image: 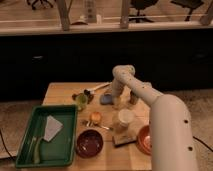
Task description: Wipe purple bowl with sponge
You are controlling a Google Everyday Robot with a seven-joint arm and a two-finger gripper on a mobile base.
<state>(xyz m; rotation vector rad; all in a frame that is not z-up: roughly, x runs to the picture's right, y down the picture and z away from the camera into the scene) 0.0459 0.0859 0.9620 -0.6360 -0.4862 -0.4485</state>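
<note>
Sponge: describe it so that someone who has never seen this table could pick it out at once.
On the wooden table, look to the far side, past the purple bowl at the front edge. The sponge lies flat there, right beside the gripper. It is the only small blue-grey rectangle among its neighbours.

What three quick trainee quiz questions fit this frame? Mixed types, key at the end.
1. Fill in: the pale cloth lies in the green ____.
2. True or false: the sponge lies inside the purple bowl.
3. The gripper is nearest to: A) pale cloth B) sponge C) purple bowl.
Key: 1 tray; 2 false, the sponge lies on the table beyond the bowl; 3 B, the gripper hangs just beside the sponge.
</note>
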